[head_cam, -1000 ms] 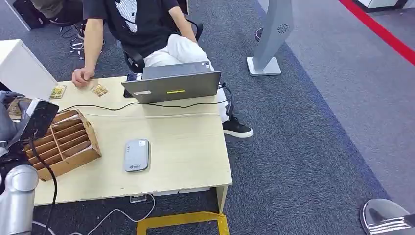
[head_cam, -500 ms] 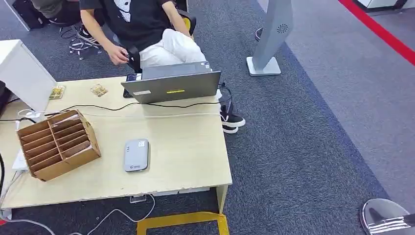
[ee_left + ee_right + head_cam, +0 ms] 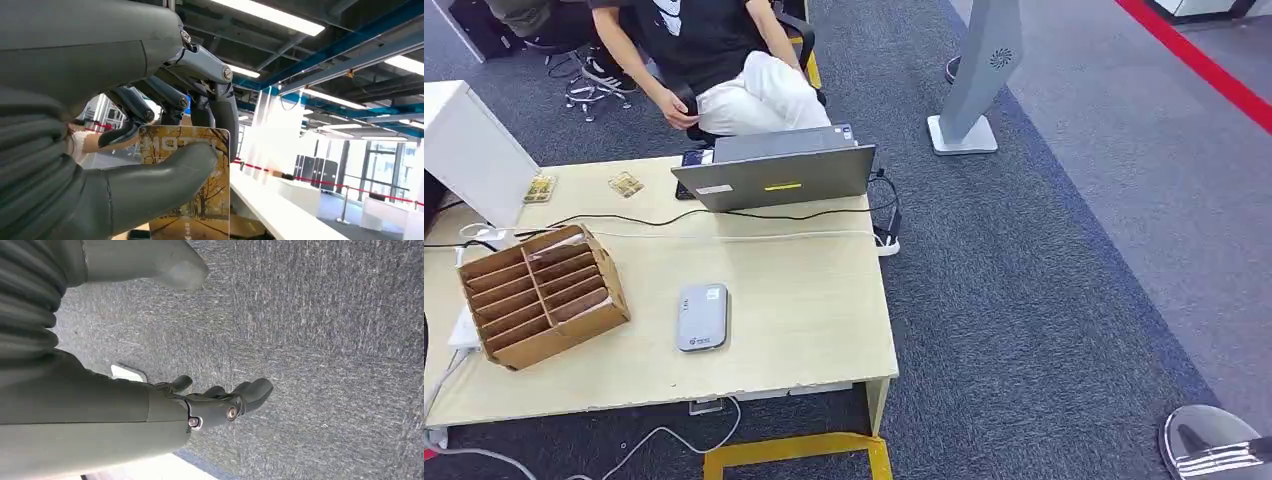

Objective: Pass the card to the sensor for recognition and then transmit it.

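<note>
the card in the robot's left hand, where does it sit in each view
Head view: not in it.
Left wrist view: the card is low in the middle, pinched by the left hand.
Right wrist view: not in it.
Shared landmark: grey carpet, also in the right wrist view.

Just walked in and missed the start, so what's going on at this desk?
The robot's left hand holds a yellow card printed with autumn trees, thumb pressed across its face. The small grey card sensor lies untouched on the light wooden table, beside a brown cardboard slotted organiser. The right hand hangs empty over carpet. A person in a black shirt sits behind the grey laptop.
</note>
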Action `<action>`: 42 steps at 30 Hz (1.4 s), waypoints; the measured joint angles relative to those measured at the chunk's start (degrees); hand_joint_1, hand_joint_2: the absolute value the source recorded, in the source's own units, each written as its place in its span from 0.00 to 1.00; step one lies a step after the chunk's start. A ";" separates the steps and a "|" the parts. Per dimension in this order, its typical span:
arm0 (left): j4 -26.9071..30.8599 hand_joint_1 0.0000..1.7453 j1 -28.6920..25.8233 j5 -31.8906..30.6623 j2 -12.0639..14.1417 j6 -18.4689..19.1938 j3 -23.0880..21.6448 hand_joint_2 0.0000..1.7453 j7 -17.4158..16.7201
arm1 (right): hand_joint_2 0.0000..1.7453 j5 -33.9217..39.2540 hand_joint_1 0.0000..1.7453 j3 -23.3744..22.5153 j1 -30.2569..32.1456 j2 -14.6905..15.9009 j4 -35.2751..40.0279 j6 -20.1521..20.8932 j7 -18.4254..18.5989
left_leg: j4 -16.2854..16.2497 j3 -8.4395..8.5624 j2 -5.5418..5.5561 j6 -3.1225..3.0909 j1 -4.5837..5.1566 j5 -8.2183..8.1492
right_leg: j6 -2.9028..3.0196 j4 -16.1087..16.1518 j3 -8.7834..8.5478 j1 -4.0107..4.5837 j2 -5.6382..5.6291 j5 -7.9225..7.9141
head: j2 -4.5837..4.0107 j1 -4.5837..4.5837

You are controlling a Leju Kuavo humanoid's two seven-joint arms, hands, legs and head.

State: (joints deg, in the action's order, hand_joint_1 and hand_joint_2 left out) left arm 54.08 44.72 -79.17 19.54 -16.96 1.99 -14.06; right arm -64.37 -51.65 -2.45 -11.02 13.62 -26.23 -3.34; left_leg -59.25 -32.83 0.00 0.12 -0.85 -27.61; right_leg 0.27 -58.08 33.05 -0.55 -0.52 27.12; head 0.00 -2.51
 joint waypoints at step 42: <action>11.69 1.00 0.20 -7.56 -10.05 1.36 -13.49 1.00 5.22 | 1.00 -1.73 0.00 -1.79 -0.50 0.00 -0.02 0.57 -1.46 | -0.01 -0.04 -0.02 0.00 0.02 0.00 | 0.00 0.01 0.05 -0.01 -0.03 -0.01 | 0.00 0.00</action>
State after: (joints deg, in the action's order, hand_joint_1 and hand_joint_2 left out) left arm 65.77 44.93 -86.73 9.49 -15.61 -11.50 -8.83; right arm -66.10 -53.44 -2.96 -11.02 13.59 -25.66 -4.81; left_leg -59.27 -32.87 -0.03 0.12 -0.83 -27.61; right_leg 0.27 -58.07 33.10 -0.56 -0.55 27.11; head 0.00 -2.51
